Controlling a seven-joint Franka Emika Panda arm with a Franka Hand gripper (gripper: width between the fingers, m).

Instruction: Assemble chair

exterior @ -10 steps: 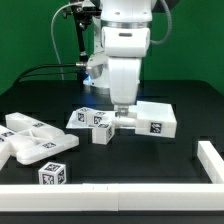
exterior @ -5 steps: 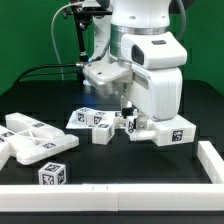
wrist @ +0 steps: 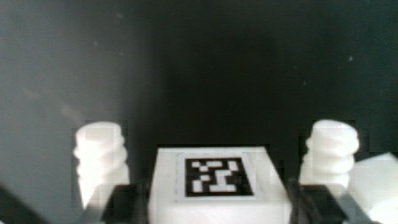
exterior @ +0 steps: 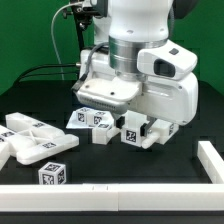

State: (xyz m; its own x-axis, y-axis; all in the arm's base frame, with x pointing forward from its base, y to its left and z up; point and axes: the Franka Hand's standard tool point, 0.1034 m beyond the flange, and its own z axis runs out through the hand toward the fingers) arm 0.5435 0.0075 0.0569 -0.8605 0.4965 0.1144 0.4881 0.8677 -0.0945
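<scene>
My gripper (exterior: 141, 127) is shut on a chunky white chair piece (exterior: 138, 131) with black-and-white tags, held just above the black table right of centre. In the wrist view that piece (wrist: 217, 185) shows its two white pegs (wrist: 103, 152), with its tag facing the camera and the dark pads against its sides; the gripper (wrist: 217, 140) is over bare table. Other chair parts lie apart: two tagged blocks (exterior: 88, 118) and a small block (exterior: 103, 136) just to the exterior view's left of the held piece.
Flat white panels (exterior: 28, 140) and a tagged cube (exterior: 55, 173) lie at the exterior view's left front. A raised white rail (exterior: 120, 196) runs along the table's front edge and up the exterior view's right side (exterior: 210, 158). Black cables hang behind the arm.
The wrist has turned, swinging the held piece from lying sideways towards the exterior view's right to pointing more at the camera. The loose parts have not moved.
</scene>
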